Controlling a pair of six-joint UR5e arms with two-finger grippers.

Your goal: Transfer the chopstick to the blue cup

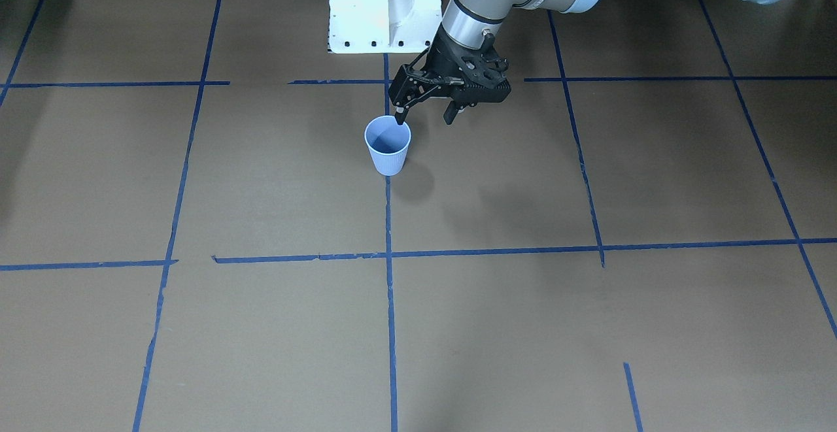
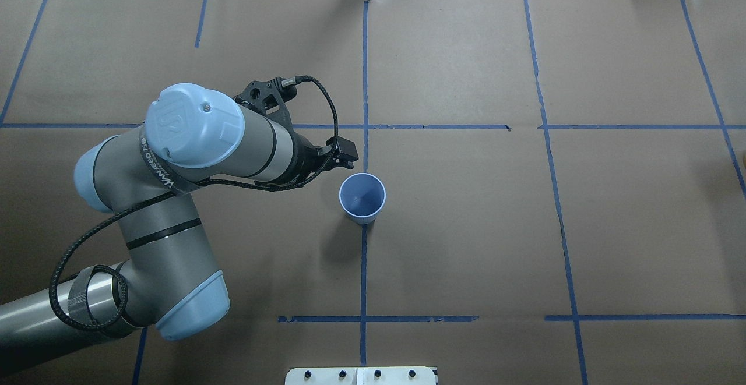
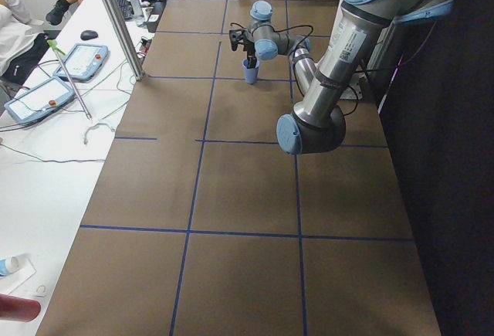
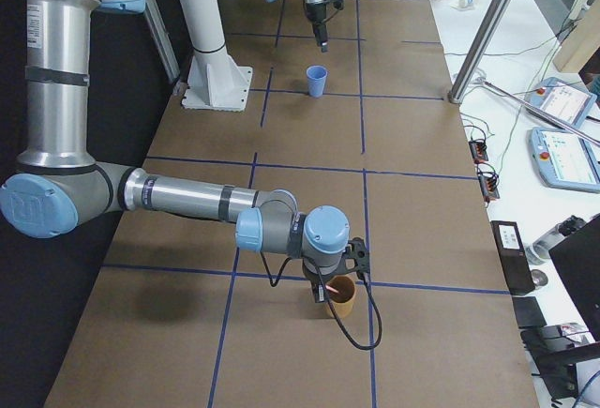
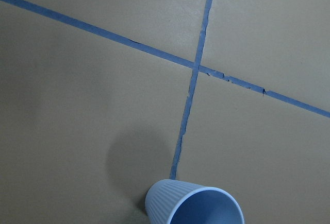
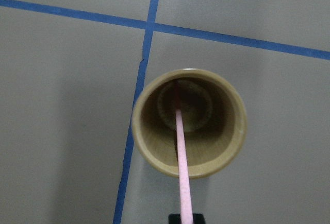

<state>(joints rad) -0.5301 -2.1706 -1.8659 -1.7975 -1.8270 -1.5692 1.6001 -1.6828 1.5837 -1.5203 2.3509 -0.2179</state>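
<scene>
The blue cup [image 1: 388, 151] stands upright and empty on the brown table; it also shows in the overhead view [image 2: 362, 198] and the left wrist view [image 5: 193, 208]. My left gripper [image 1: 425, 117] hangs open and empty just behind the cup, one fingertip over its rim. A pale pink chopstick [image 6: 180, 147] stands in a brown cup [image 6: 154, 152] at the table's far right end. My right gripper [image 6: 186, 218] is above that cup, closing on the chopstick's upper part. In the exterior right view, the gripper [image 4: 326, 292] sits right at the brown cup [image 4: 345, 301].
Dark blue tape lines [image 2: 364, 257] divide the table into squares. The white robot base [image 1: 384, 7] stands behind the blue cup. Operators' tablets and cables [image 4: 562, 136] lie on the white bench beyond the table's edge.
</scene>
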